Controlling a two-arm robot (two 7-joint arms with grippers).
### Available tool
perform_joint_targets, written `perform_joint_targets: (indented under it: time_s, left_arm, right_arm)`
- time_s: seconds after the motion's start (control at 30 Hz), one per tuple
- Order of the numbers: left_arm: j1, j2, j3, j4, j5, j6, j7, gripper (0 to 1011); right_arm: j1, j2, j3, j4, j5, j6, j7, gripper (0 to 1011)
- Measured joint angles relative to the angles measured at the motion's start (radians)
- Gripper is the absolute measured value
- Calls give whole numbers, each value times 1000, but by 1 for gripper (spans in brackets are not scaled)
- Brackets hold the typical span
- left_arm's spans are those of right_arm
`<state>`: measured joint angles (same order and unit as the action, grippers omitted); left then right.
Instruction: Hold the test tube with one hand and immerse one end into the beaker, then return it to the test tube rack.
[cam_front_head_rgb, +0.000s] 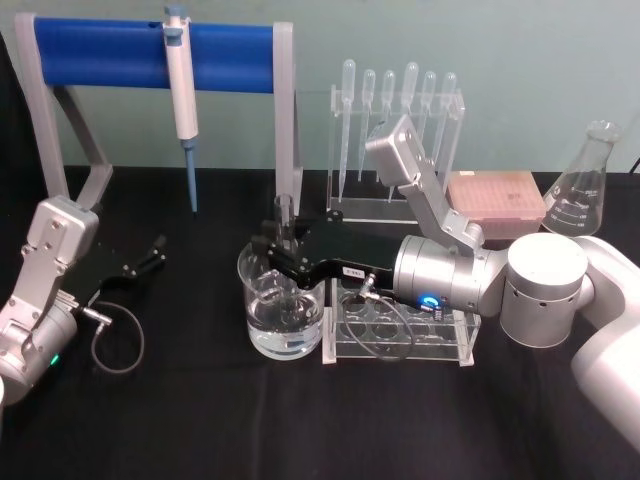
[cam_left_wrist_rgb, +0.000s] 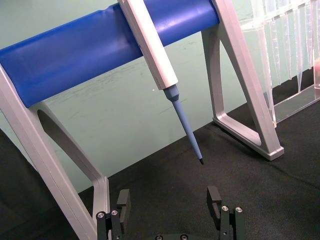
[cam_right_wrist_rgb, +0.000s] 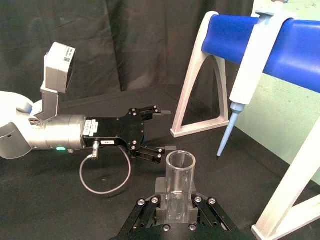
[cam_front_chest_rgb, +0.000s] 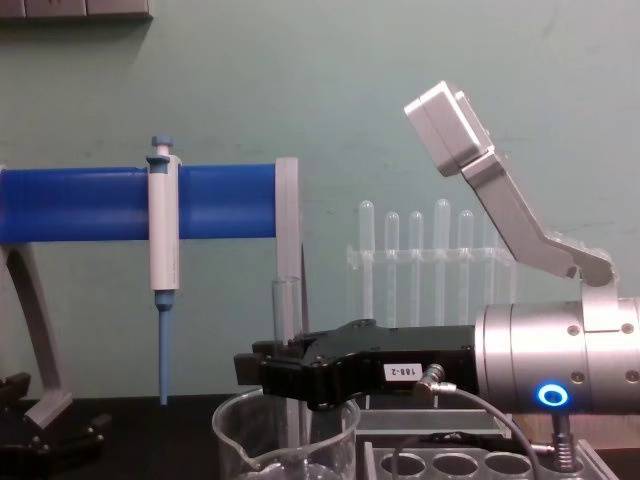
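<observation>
My right gripper (cam_front_head_rgb: 277, 250) is shut on the test tube (cam_front_head_rgb: 284, 212), a clear glass tube held upright over the beaker (cam_front_head_rgb: 282, 318). The chest view has the test tube (cam_front_chest_rgb: 287, 320) rising above the black right gripper (cam_front_chest_rgb: 268, 376) and its lower part passing down inside the rim of the beaker (cam_front_chest_rgb: 240, 425). The beaker holds clear liquid; how deep the tube's end sits in it is hard to tell. From the right wrist, the test tube's open mouth (cam_right_wrist_rgb: 180, 164) stands between the right gripper's (cam_right_wrist_rgb: 177, 204) fingers. My left gripper (cam_front_head_rgb: 150, 255) rests open at the left, apart from everything.
A blue bar stand (cam_front_head_rgb: 110, 55) with a hanging pipettor (cam_front_head_rgb: 184, 100) stands at the back left. Behind the beaker is a rack of plastic pipettes (cam_front_head_rgb: 395, 130), beside it a clear tube rack (cam_front_head_rgb: 400, 325). A pink box (cam_front_head_rgb: 495, 200) and a conical flask (cam_front_head_rgb: 585, 185) sit at the right.
</observation>
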<state>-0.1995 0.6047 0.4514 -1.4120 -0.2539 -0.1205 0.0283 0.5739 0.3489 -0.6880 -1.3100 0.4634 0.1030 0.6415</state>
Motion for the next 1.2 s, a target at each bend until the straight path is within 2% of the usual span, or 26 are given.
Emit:
perform_joint_targets:
  time_s: [1.2]
  left_arm:
    - [0,0,0,0,0,0,0,1000]
  right_arm:
    - [0,0,0,0,0,0,0,225]
